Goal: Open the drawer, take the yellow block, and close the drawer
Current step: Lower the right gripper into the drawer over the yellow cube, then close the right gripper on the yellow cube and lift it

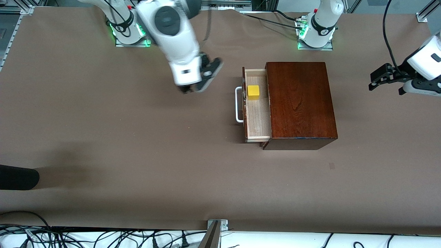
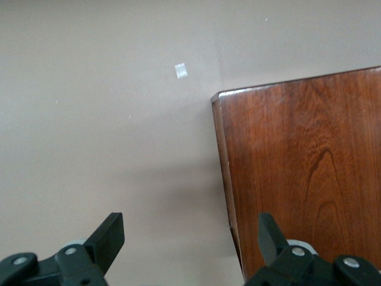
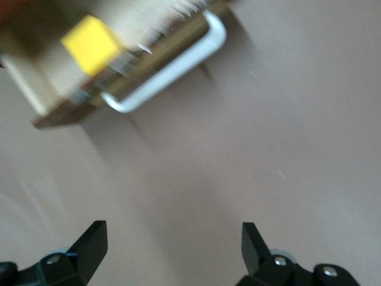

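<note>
The drawer (image 1: 256,113) stands pulled out toward the right arm's end of the table, its long axis running near to far, with the yellow block (image 1: 253,92) inside. The right gripper (image 1: 193,90) hangs over bare table beside the handle (image 1: 238,104), jaws wide. The left gripper (image 1: 386,85) waits over its own end, jaws wide too.

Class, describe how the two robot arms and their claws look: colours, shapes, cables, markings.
Both arms are glossy white with rounded links; the right arm has a dark grey round joint cap. Bases glow green. Each claw, right claw and left claw, has two black wedge-shaped fingers. A black cable trails to the left arm.

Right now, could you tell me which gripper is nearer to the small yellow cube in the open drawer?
Right. The right gripper hovers over bare table beside the drawer's handle, near the yellow cube; the left gripper waits past the wooden box.
</note>
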